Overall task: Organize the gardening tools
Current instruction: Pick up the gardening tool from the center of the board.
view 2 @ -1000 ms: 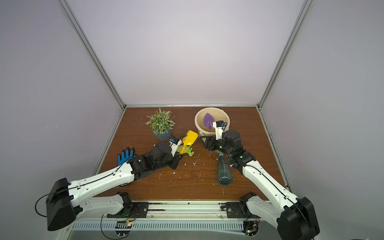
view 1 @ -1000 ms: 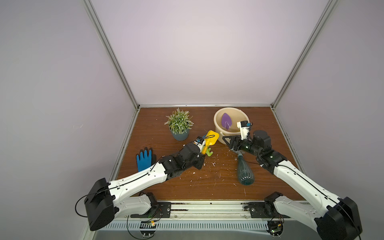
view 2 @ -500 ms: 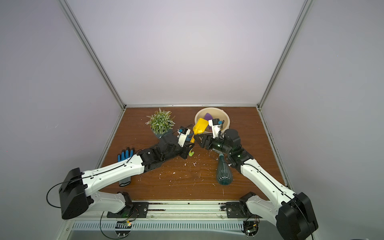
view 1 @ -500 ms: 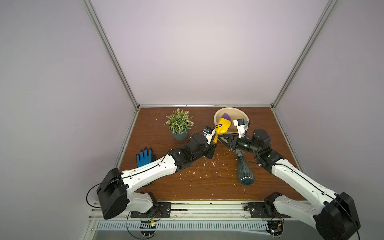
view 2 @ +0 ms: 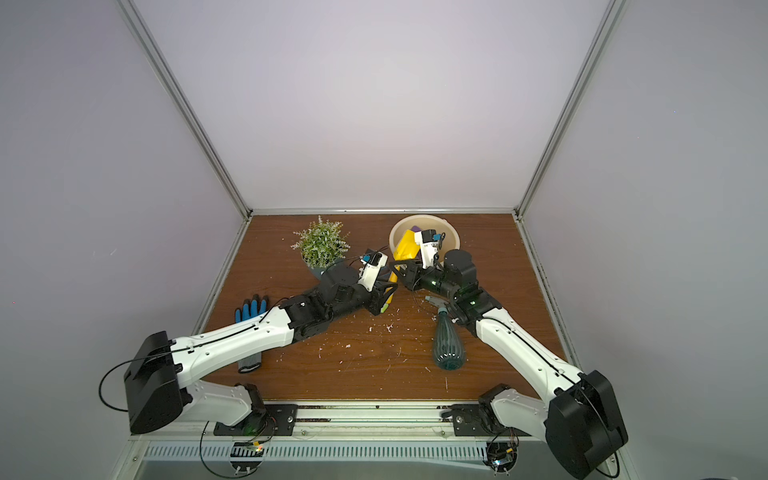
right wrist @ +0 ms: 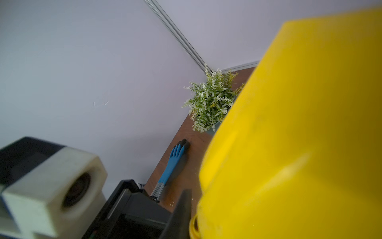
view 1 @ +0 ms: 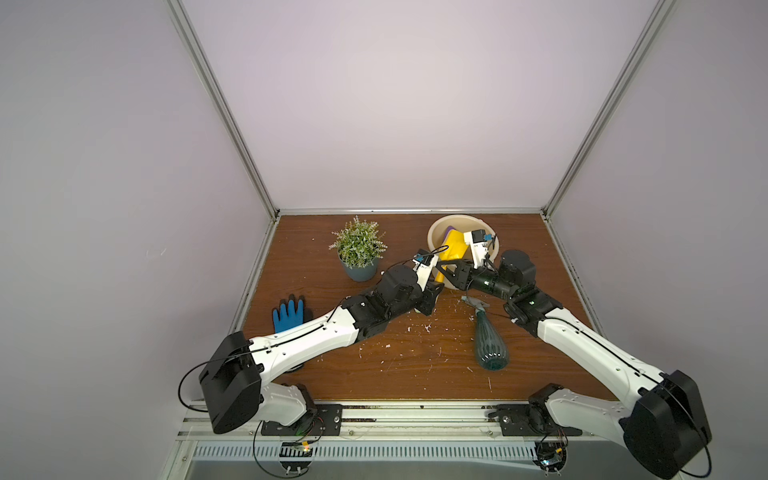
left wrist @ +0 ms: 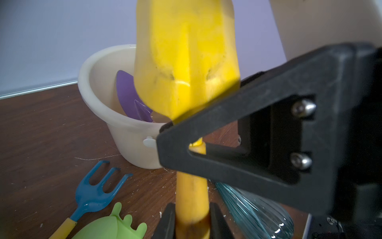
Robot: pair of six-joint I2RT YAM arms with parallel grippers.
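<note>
My left gripper point(view 1: 436, 283) is shut on the handle of the yellow trowel point(view 1: 455, 247), which stands blade up over the near rim of the cream bowl point(view 1: 434, 235). My right gripper point(view 1: 451, 276) is shut on the same trowel at its neck; in the left wrist view its black finger point(left wrist: 248, 134) crosses in front of the neck. A purple trowel point(left wrist: 128, 93) lies inside the bowl. On the table under my left gripper lie a blue fork point(left wrist: 93, 194) and a lime tool point(left wrist: 107, 227). The teal spray bottle point(view 1: 490, 345) lies beside my right arm.
A potted plant point(view 1: 358, 249) stands at the back left of the brown table. A blue glove point(view 1: 289, 313) lies near the left edge, partly under my left arm. White crumbs are scattered mid-table. Walls close in three sides.
My left gripper has raised the yellow trowel and carried it right to the bowl's rim. My right gripper's jaws, open before, have closed on the trowel's neck.
</note>
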